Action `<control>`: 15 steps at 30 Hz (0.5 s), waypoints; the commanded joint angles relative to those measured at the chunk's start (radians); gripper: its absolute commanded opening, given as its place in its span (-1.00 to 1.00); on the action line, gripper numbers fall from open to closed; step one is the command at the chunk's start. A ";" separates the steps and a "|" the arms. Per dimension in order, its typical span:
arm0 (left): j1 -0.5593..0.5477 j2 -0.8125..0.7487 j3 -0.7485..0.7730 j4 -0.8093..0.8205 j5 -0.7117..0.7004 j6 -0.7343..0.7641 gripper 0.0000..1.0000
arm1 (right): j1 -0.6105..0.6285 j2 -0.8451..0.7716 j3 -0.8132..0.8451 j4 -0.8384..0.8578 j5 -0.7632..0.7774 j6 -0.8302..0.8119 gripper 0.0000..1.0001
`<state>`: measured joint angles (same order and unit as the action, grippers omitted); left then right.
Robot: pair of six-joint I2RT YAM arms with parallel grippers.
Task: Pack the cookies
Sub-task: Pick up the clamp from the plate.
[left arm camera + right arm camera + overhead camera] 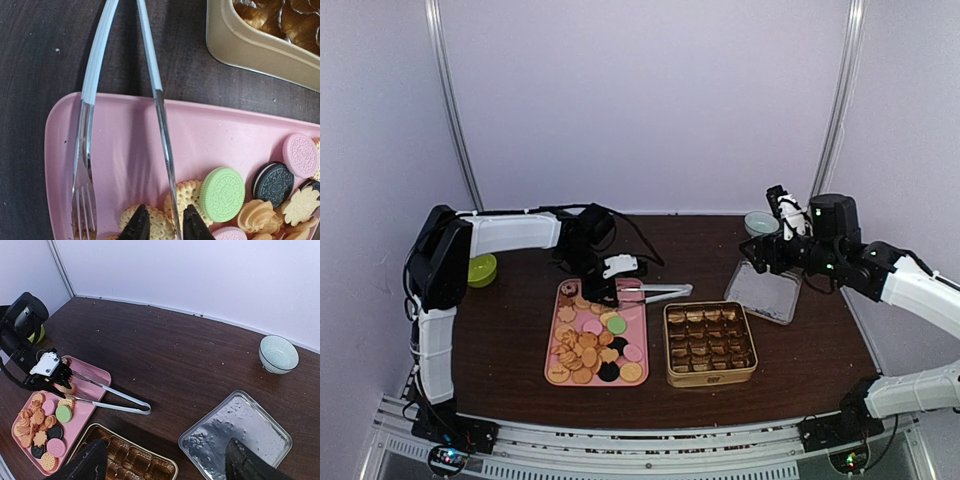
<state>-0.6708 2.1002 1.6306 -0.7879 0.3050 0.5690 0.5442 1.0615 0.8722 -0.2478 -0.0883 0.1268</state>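
Note:
The cookies (590,345) are tan, pink, green and black, and lie heaped on a pink tray (638,322) at mid-table. Metal tongs (660,292) rest with their tips on the tray's far end and their bend on the table. My left gripper (603,292) is low over that end. In the left wrist view its fingers (140,226) stand a narrow gap apart over a tan cookie (155,222). One tong arm (162,130) runs between them, close to the right finger; nothing is pinched. My right gripper (167,465) is open and empty, high over the table's right side.
A gold tin (710,343) with a brown compartment liner sits right of the tray. A silver lid (765,290) lies at the right, under my right gripper. A pale bowl (760,222) stands at the back right and a green bowl (482,268) at the far left.

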 commanded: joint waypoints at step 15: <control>-0.013 0.017 0.053 -0.004 -0.056 -0.064 -1.00 | 0.006 -0.015 0.017 -0.021 0.024 -0.020 0.55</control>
<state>-0.6807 2.1006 1.6371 -0.7879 0.2821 0.5453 0.5442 1.0573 0.8722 -0.2565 -0.0769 0.1226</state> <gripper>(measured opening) 0.015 0.775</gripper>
